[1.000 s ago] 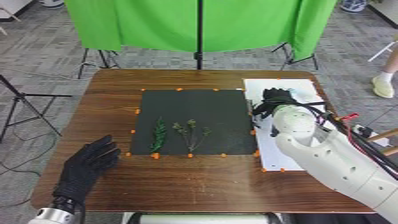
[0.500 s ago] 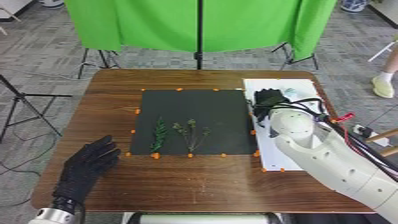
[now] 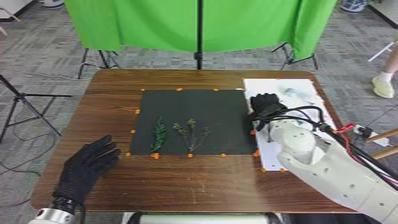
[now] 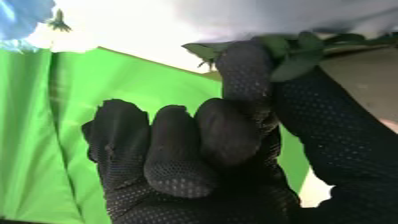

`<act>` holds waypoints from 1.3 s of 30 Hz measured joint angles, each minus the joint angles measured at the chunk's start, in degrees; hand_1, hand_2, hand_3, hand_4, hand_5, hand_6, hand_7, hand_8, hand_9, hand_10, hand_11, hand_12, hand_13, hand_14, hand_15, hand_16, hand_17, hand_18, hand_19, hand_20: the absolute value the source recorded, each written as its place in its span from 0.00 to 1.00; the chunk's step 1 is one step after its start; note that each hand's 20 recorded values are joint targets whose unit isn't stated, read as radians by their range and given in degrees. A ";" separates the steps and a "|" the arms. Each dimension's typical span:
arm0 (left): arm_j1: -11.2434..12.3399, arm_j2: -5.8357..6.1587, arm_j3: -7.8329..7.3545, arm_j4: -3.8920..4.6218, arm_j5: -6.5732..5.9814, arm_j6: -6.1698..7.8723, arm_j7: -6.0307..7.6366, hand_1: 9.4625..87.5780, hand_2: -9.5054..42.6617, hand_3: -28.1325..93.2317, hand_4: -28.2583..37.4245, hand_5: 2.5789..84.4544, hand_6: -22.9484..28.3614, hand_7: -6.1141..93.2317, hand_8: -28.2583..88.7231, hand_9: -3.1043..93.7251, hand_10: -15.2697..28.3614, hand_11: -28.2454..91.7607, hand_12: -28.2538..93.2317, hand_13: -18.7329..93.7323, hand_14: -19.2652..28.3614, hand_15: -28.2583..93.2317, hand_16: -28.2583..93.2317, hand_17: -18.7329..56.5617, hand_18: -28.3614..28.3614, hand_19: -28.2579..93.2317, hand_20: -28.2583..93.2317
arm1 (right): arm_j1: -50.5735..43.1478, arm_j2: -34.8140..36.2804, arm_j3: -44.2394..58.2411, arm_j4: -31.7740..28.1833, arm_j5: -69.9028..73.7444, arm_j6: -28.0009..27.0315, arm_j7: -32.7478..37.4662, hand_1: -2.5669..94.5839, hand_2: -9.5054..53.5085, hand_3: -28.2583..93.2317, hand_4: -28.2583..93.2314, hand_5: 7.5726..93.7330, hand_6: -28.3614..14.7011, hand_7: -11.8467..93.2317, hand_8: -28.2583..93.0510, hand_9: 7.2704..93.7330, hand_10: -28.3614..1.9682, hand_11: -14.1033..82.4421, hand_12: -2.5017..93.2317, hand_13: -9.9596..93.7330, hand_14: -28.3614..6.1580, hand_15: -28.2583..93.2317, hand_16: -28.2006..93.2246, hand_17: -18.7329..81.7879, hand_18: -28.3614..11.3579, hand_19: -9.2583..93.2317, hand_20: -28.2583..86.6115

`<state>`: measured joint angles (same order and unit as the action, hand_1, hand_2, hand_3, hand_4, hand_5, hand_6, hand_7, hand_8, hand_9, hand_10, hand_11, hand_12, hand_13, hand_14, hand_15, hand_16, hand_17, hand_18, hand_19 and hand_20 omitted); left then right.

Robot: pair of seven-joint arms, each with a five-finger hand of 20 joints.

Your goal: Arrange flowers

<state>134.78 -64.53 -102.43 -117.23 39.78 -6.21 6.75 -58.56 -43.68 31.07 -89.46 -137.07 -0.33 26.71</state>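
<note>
Right hand (image 3: pixel 266 103), apparently pinching a leafy stem (image 4: pixel 298 63), has edged left, bringing it closer to the dark mat (image 3: pixel 191 102).

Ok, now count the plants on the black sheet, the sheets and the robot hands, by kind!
Leafy sprig: 1
Thin branching sprig: 1
Sheets: 2 (black sheet, white sheet)
Robot hands: 2 (left hand, right hand)
Total: 6
</note>
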 measured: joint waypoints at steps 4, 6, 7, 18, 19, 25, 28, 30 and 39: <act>0.00 0.00 0.00 0.00 0.00 0.01 0.06 0.19 0.21 0.81 0.03 0.44 0.54 0.25 0.17 0.38 0.65 0.44 0.37 0.40 0.73 0.53 0.22 0.14 0.87 0.65 0.29 | -0.61 0.99 0.00 -0.85 0.19 1.38 -0.83 0.38 0.07 1.00 0.13 0.73 0.60 0.74 0.40 0.88 0.65 0.94 0.45 0.85 0.57 0.97 0.52 0.63 0.13 1.00 0.85; 0.01 0.00 0.00 0.00 0.00 0.01 0.10 0.19 0.21 0.81 0.03 0.44 0.54 0.25 0.17 0.38 0.65 0.44 0.37 0.39 0.74 0.53 0.22 0.14 0.87 0.65 0.29 | -1.03 1.49 0.01 -1.53 0.19 1.79 -0.82 0.38 0.07 1.00 0.13 0.73 0.60 0.74 0.40 0.88 0.65 0.93 0.45 0.85 0.57 0.97 0.52 0.63 0.13 1.00 0.85; 0.01 0.00 0.00 0.00 0.00 0.01 0.12 0.19 0.21 0.81 0.03 0.44 0.54 0.25 0.17 0.38 0.65 0.44 0.37 0.39 0.74 0.53 0.22 0.14 0.87 0.65 0.29 | -1.32 1.75 0.07 -1.98 0.18 1.86 -0.76 0.38 0.07 1.00 0.13 0.73 0.60 0.74 0.40 0.88 0.65 0.93 0.45 0.85 0.57 0.97 0.52 0.63 0.13 1.00 0.85; 0.14 0.00 0.04 -0.01 0.00 0.03 0.28 0.19 0.21 0.81 0.03 0.44 0.54 0.25 0.17 0.38 0.65 0.44 0.37 0.40 0.73 0.53 0.22 0.14 0.87 0.65 0.29 | -4.81 4.14 2.13 -6.52 0.29 3.16 -0.27 0.38 0.06 1.00 0.12 0.73 0.59 0.73 0.40 0.89 0.65 0.93 0.45 0.86 0.57 0.97 0.52 0.64 0.13 1.00 0.85; 0.16 0.00 0.04 -0.01 0.00 0.03 0.30 0.19 0.21 0.81 0.03 0.44 0.54 0.25 0.17 0.38 0.65 0.44 0.37 0.40 0.73 0.53 0.22 0.14 0.87 0.65 0.29 | -5.05 4.31 2.50 -6.89 0.31 3.47 -0.27 0.38 0.06 1.00 0.12 0.74 0.59 0.73 0.40 0.89 0.65 0.93 0.45 0.86 0.57 0.97 0.52 0.64 0.13 1.00 0.85; 0.23 0.00 0.04 -0.02 0.00 0.03 0.35 0.19 0.21 0.81 0.03 0.44 0.54 0.25 0.17 0.38 0.65 0.44 0.37 0.40 0.73 0.53 0.22 0.14 0.87 0.65 0.29 | -5.67 4.85 4.48 -9.38 0.40 5.09 -0.43 0.39 0.06 1.00 0.12 0.74 0.59 0.72 0.40 0.89 0.66 0.93 0.45 0.86 0.57 0.97 0.52 0.64 0.13 1.00 0.85; 0.23 0.00 0.04 -0.02 0.00 0.03 0.37 0.19 0.21 0.81 0.03 0.44 0.54 0.26 0.17 0.38 0.65 0.44 0.37 0.39 0.73 0.54 0.22 0.14 0.87 0.65 0.29 | -5.67 4.85 5.26 -10.59 0.46 5.72 -0.49 0.38 0.05 1.00 0.13 0.74 0.59 0.72 0.40 0.89 0.66 0.92 0.45 0.86 0.57 0.97 0.52 0.64 0.13 1.00 0.85; 0.23 0.00 0.04 -0.02 0.00 0.03 0.38 0.19 0.21 0.81 0.03 0.44 0.54 0.26 0.17 0.38 0.65 0.44 0.37 0.40 0.73 0.53 0.22 0.14 0.87 0.65 0.29 | -5.71 4.85 5.80 -11.50 0.52 5.93 -0.53 0.39 0.05 1.00 0.12 0.74 0.59 0.72 0.40 0.89 0.66 0.92 0.45 0.86 0.57 0.97 0.52 0.64 0.13 1.00 0.85; 0.23 0.00 0.04 -0.02 0.00 0.03 0.38 0.19 0.21 0.81 0.03 0.44 0.54 0.25 0.17 0.38 0.65 0.44 0.37 0.39 0.73 0.53 0.22 0.14 0.87 0.65 0.29 | -5.74 3.87 7.49 -15.19 0.92 6.05 -0.96 0.39 0.05 1.00 0.12 0.74 0.59 0.72 0.40 0.89 0.67 0.92 0.45 0.86 0.58 0.97 0.52 0.64 0.13 1.00 0.85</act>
<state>135.00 -64.53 -102.38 -117.25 39.78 -6.18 7.14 -64.30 -39.80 38.56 -104.66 -136.15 5.72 25.74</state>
